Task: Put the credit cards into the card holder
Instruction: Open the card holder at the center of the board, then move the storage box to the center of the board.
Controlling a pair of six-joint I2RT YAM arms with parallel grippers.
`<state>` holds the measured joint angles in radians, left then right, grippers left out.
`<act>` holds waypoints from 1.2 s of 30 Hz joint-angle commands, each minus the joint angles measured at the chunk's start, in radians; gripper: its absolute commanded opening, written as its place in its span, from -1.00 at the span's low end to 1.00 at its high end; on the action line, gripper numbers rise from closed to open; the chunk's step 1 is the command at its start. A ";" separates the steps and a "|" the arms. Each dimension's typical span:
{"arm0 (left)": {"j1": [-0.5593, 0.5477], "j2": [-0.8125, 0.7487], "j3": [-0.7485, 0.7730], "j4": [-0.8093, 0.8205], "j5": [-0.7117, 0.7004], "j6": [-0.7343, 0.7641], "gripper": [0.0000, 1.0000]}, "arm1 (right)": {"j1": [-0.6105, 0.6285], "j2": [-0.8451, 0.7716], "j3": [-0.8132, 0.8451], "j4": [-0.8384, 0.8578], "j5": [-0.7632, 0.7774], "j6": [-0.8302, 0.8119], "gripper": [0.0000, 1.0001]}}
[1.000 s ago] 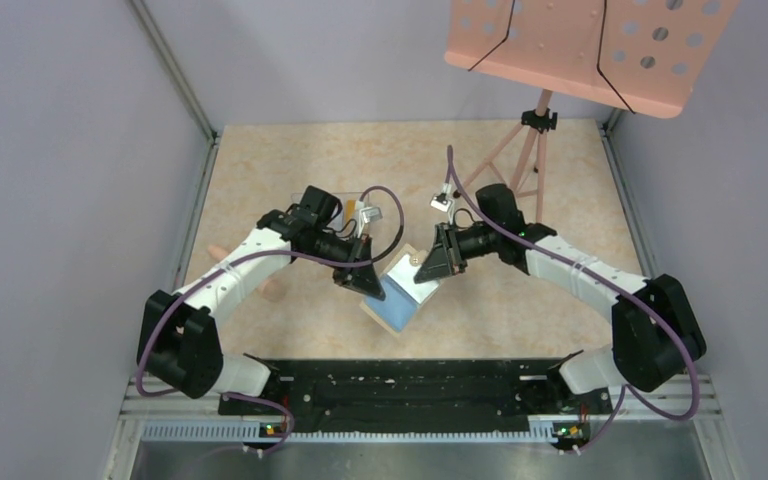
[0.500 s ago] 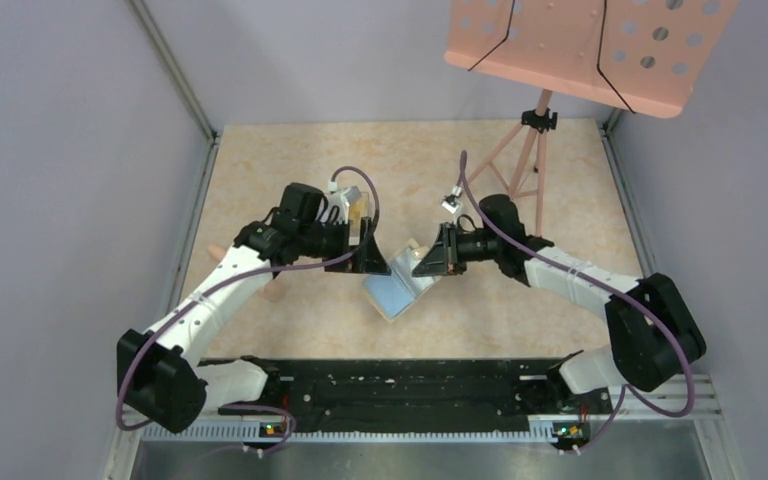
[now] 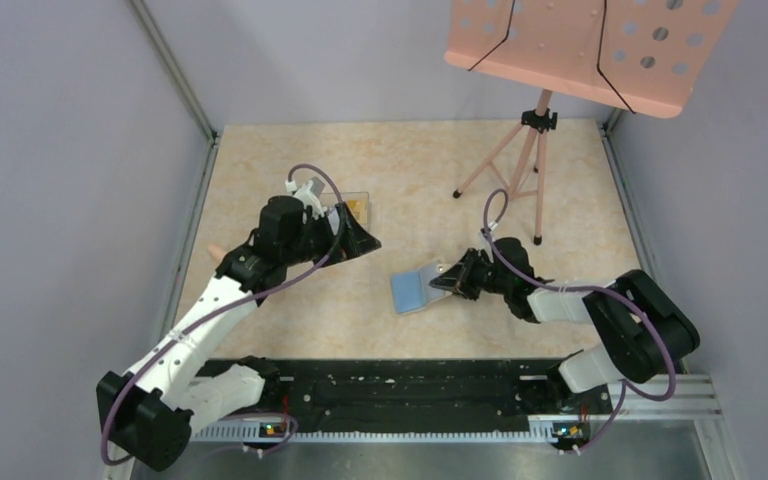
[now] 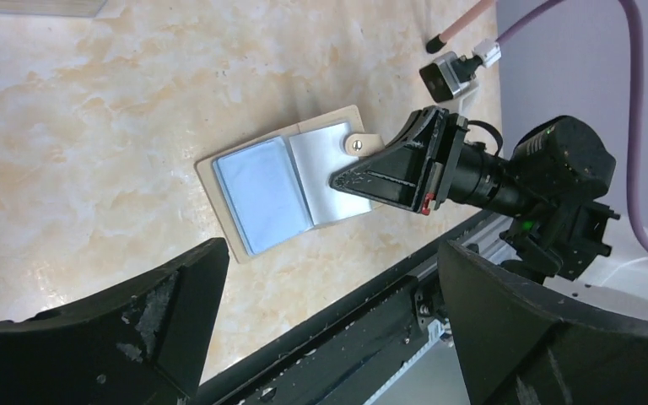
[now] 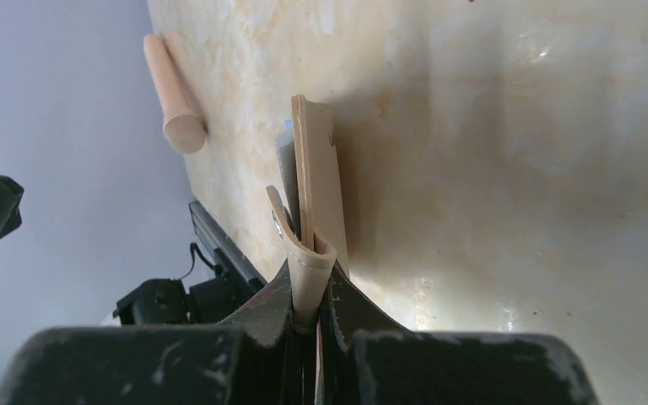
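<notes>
The card holder is held open just above the table, tan outside and light blue inside. My right gripper is shut on its tan snap strap at the right edge; the same gripper shows in the left wrist view. My left gripper hovers open and empty, up and to the left of the holder, its fingers wide apart. A yellow-orange credit card sits in the clear box behind it. Whether a card is inside the holder cannot be seen.
The clear plastic box stands at the back left, partly behind the left arm. A wooden dowel lies near the left wall. A pink music stand's tripod occupies the back right. The black rail runs along the near edge.
My left gripper opened and drew back to the left, away from the holder. The right gripper lowered the holder and shifted right; the holder is now held open just above the table.
</notes>
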<state>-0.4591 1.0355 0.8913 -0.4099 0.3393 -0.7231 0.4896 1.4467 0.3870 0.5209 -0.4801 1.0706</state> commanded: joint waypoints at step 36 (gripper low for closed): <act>0.009 0.120 0.103 -0.069 -0.173 0.077 0.96 | 0.013 -0.084 0.517 -0.822 0.248 -0.505 0.37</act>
<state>-0.4568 1.1038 0.9138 -0.4831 0.0353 -0.6712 0.4889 1.2320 0.7692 -0.2836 -0.1497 0.6250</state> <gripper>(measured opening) 0.981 0.688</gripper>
